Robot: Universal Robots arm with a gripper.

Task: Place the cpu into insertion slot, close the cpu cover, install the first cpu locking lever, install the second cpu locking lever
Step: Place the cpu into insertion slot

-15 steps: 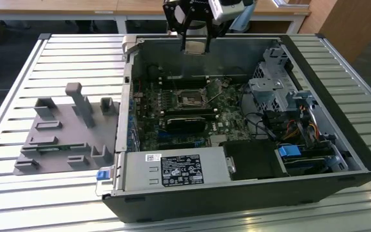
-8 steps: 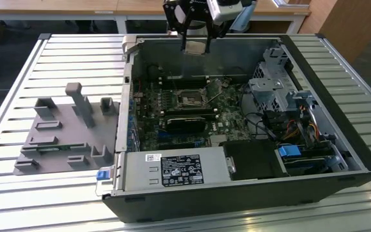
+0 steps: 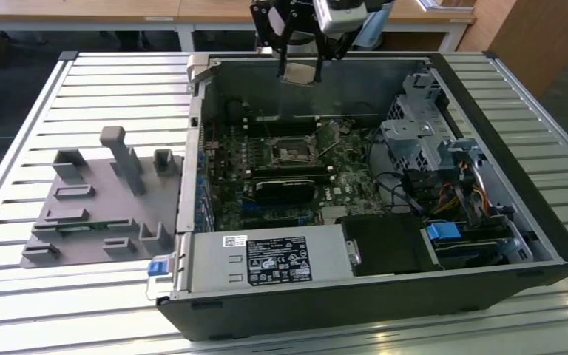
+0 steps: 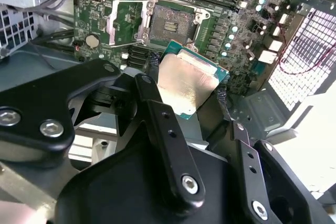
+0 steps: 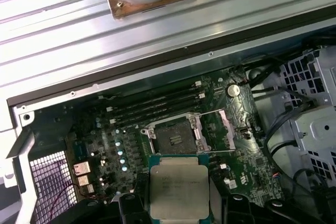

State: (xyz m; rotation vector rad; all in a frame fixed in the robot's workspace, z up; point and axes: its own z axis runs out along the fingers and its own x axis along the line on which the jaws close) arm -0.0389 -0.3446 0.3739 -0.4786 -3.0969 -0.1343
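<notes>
While jaws clamp cpu [image 4: 186,85], cpu cover [image 4: 123,22] lies open beside insertion slot [image 4: 169,24].

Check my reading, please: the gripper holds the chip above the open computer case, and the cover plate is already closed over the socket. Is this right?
Not quite. The cover plate is open, swung aside beside the bare socket, as the second wrist view shows. The rest is right: the gripper holds the chip above the open computer case.
</notes>
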